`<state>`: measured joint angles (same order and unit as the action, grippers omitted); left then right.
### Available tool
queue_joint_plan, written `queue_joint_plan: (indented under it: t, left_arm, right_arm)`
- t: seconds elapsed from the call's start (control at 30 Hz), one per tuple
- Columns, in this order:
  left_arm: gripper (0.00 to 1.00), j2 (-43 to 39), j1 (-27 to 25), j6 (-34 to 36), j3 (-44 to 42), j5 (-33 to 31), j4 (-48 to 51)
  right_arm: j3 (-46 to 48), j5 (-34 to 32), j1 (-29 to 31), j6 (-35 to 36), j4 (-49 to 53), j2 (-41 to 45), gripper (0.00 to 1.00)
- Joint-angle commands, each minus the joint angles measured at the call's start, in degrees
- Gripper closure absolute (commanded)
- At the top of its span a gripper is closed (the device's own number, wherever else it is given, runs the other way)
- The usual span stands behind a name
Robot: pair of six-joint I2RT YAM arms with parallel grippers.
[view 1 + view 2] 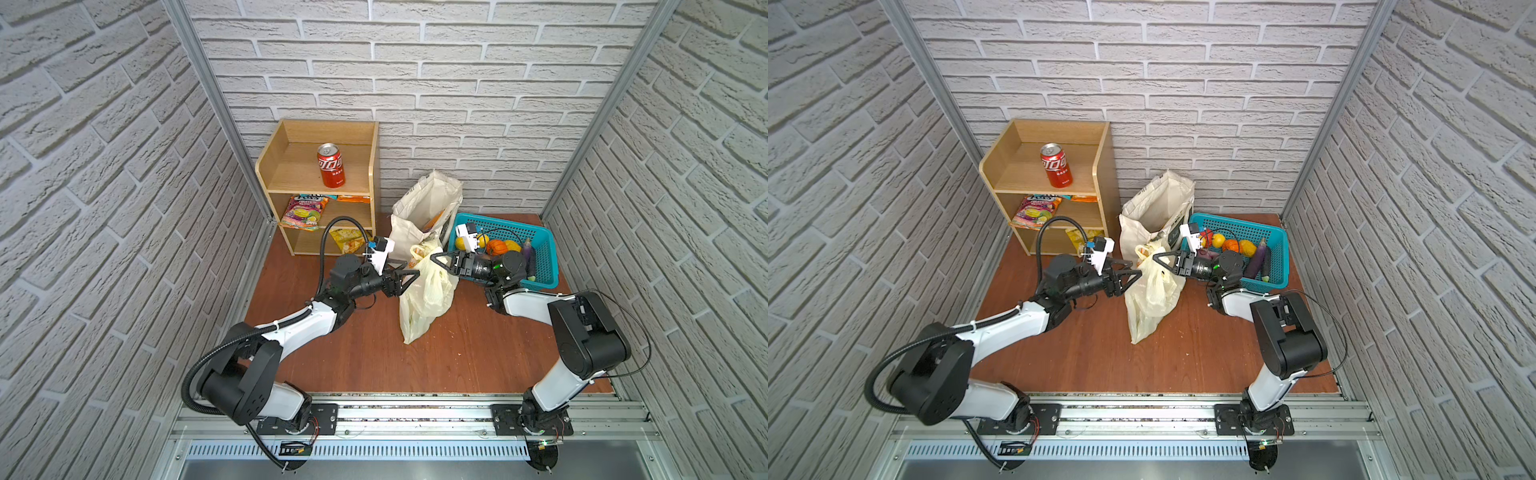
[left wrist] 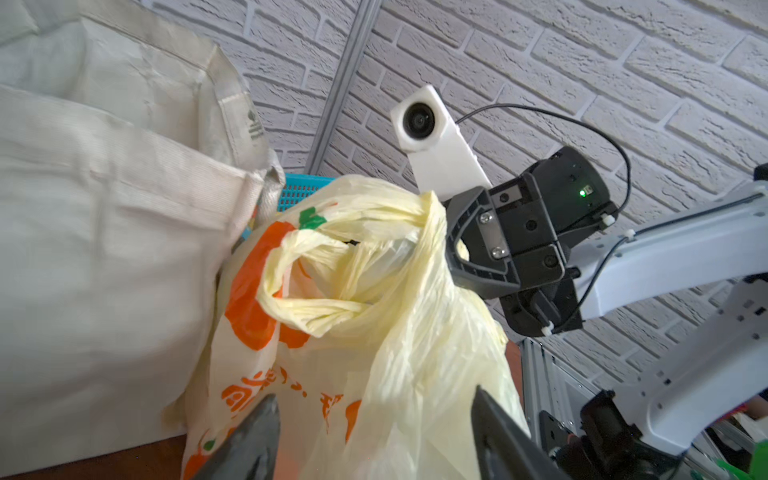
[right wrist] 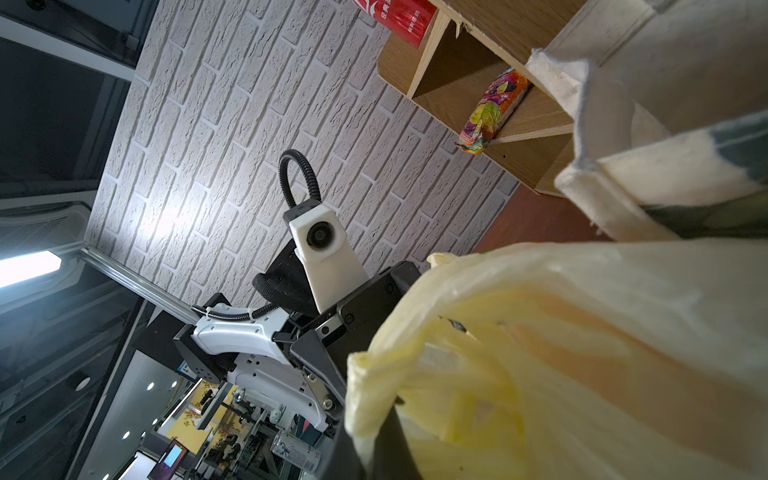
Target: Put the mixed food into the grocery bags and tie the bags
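One bag (image 1: 428, 293), seemingly in right gripper (image 1: 434, 257)

Both top views: high over the front edge, tilted down at the back wall (image 1: 457, 62), whole bench (image 1: 374, 353) in frame, near-identical. On the arms: left wrist cam (image 3: 322, 249) hard against the bag (image 2: 395, 332), tote (image 2: 104, 208) alongside, facing the right wrist cam (image 2: 432, 137). That one sits just as close on the bag's opposite side, facing the left one, shelf (image 3: 498, 25) behind. Wrist views share the bag.
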<state>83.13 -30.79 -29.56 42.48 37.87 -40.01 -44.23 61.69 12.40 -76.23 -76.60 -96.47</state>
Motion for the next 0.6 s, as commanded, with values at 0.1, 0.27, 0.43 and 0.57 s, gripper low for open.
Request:
queue_joint_plan:
  t: [0.1,0.27,0.43,0.57]
  left_arm:
    - [0.29,5.7,-1.0,-1.9,4.8,8.8,-6.8]
    - [0.92,11.4,-2.6,-8.0,7.1,13.5,-14.5]
    - [1.00,9.1,-4.2,-9.9,5.0,11.9,-18.6]
    - [1.00,5.1,-8.9,-0.8,6.1,10.5,-6.8]
  right_arm:
    - [0.5,0.4,0.3,-0.3,-4.1,-0.4,0.94]
    - [0.6,0.0,0.4,0.1,-4.1,-1.1,0.95]
    - [1.2,-1.9,0.3,4.4,1.3,-1.4,0.94]
    - [1.2,-3.5,0.4,7.8,5.4,-1.2,0.94]
